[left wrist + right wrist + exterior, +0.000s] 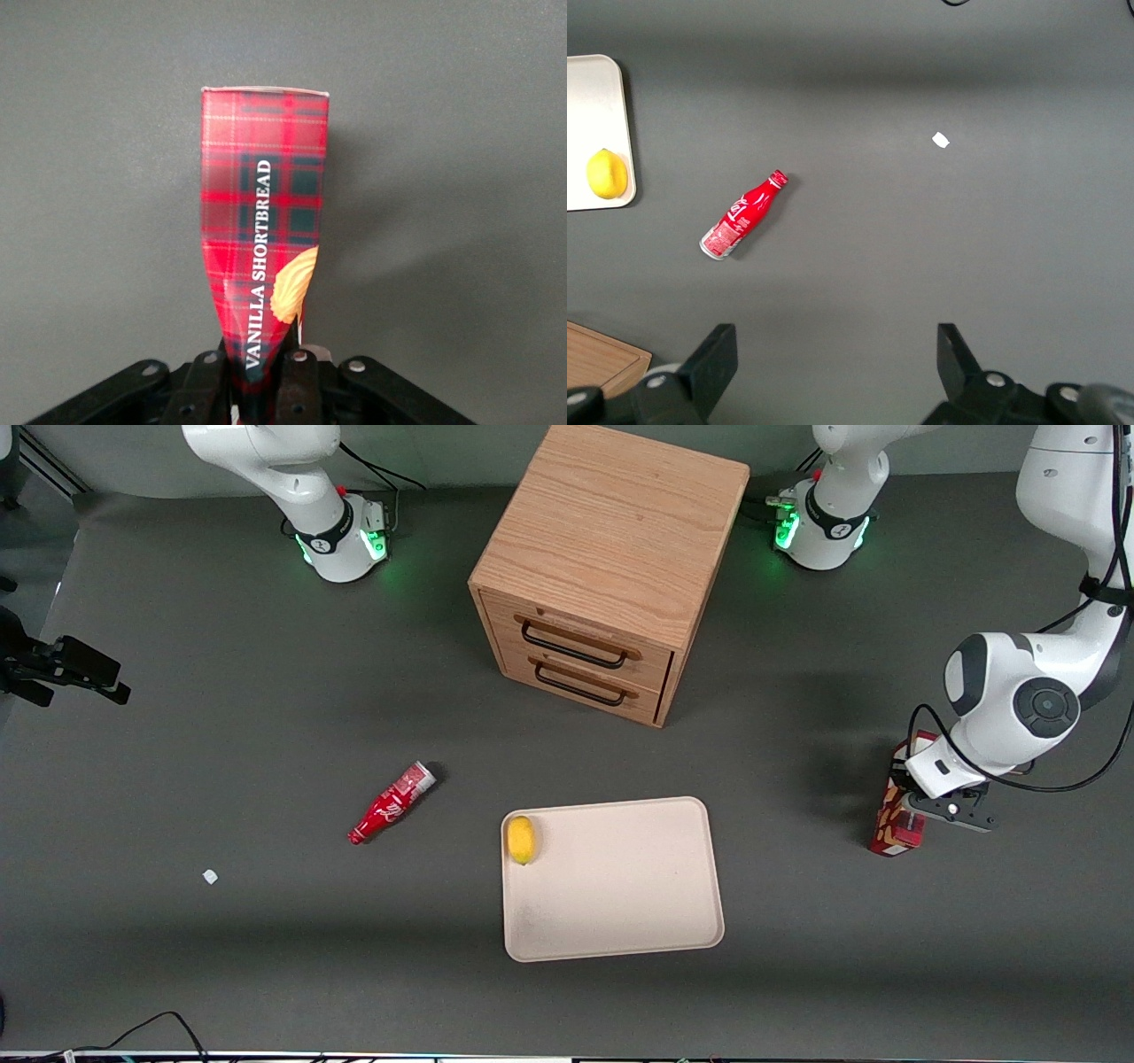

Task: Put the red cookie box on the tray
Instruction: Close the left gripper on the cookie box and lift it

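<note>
Beige and low-rimmed, the tray (620, 903) lies nearest the front camera on the dark grey table (221, 708), with a yellow lemon (521, 839) resting in one of its corners farther from that camera. A red soda bottle (391, 803) lies on its side on the table toward the parked arm's end, well apart from the tray, and a small white scrap (210, 877) sits farther along toward that same end. The red cookie box (893, 824) is toward the working arm's end of the table, well apart from the tray, with the gripper (921, 815) down over it. A wooden two-drawer cabinet (611, 567) stands farthest from the front camera, its drawer fronts and dark handles turned toward the tray.

From the front, the arm's wrist hides much of the box. The left wrist view shows what that view cannot: the gripper (261, 376) has its fingers (205, 382) pinching the red cookie box (263, 221) at one narrow end, with its tartan side running away to a pale edge. White lettering along it reads "VANILLA SHORTBREAD", beside a picture of a tan cookie. The right wrist view shows the bottle's label in white script, too small to read.
</note>
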`<state>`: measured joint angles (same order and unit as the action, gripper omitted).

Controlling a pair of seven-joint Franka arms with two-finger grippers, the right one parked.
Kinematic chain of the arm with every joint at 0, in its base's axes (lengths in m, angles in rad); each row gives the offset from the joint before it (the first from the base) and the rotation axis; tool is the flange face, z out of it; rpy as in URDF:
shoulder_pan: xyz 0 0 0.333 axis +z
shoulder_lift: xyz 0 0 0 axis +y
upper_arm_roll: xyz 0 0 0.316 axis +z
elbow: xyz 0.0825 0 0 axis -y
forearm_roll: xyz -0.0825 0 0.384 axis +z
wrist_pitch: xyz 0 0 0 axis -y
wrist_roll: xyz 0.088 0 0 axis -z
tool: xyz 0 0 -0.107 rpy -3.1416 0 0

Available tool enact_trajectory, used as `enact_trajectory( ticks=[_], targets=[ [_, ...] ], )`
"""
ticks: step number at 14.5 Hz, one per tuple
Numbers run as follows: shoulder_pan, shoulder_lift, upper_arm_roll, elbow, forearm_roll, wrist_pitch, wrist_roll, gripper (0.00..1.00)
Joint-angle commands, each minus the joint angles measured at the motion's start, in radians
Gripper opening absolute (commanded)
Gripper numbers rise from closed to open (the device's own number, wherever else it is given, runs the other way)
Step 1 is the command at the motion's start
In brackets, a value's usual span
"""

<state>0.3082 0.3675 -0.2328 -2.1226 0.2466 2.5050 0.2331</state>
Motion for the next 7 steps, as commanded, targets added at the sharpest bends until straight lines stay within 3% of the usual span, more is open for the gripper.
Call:
enact_trajectory(
  ticks=[1,4,7],
  targets=[
    [0.003,-0.061,-0.002,0.016,-0.004,-0.076,-0.001,0.00],
    [0.002,-0.116,-0.031,0.149,-0.038,-0.309,0.003,0.00],
    [-0.011,-0.116,-0.054,0.349,-0.151,-0.550,0.005,0.00]
  ],
)
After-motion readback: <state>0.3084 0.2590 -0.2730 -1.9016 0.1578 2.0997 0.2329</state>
